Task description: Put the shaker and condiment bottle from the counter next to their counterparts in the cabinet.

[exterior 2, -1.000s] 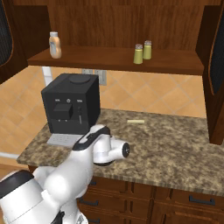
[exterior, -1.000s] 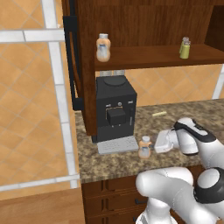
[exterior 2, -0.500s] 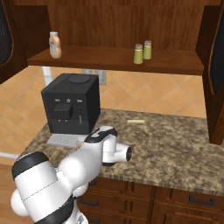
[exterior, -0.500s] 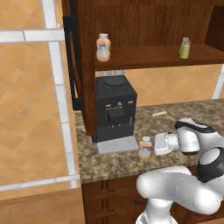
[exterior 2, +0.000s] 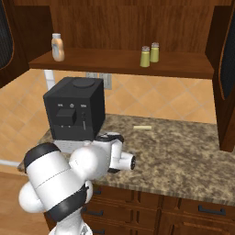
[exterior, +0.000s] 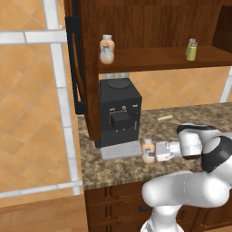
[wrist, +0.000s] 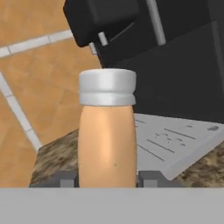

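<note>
I've swung my arm lower and further in toward the coffee machine (exterior: 119,115) over the last second, and now my hand (wrist: 107,179) sits around the condiment bottle (exterior: 147,151), one fingertip (wrist: 65,179) hugging each side of its body. Whether I'm truly clamped yet, I cannot tell. I'd say the pickup is nearly set. The bottle stands upright on the counter (exterior: 181,127), long axis vertical, cap at 12 o'clock, just beside the machine's grey tray (exterior: 121,150). Up on the cabinet (exterior 2: 124,62) shelf, its twin (exterior: 107,49) waits at the left end; two shakers (exterior 2: 149,55) stand further right.
</note>
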Robot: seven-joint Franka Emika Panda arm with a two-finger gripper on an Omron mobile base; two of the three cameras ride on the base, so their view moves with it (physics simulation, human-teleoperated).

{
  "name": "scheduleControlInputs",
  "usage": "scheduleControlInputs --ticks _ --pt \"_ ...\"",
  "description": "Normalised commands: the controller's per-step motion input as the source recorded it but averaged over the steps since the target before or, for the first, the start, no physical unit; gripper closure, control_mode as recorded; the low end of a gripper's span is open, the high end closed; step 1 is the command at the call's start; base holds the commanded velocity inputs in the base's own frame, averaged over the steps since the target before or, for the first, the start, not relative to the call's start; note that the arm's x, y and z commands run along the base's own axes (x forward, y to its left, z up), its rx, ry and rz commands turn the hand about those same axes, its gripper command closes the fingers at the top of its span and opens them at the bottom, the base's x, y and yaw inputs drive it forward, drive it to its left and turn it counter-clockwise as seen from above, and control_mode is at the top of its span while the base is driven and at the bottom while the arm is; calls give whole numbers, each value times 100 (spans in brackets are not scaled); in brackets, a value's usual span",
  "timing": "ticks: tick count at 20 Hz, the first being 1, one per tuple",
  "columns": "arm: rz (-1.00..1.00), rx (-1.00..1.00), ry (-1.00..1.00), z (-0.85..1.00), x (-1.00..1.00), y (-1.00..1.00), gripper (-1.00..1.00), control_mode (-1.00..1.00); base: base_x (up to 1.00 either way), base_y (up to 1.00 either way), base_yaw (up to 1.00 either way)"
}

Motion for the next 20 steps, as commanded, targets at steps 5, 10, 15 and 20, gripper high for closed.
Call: scheduleControlInputs --ticks 5,10,15,20 --pt "0 2 7 -6 20 1 100 -100 0 0 0" --pt "0 1 -1 42 6 -34 100 -100 0 0 0" --pt "0 0 -3 83 0 -34 100 -100 0 0 0" --pt "0 0 -1 92 0 -13 100 -100 0 0 0"
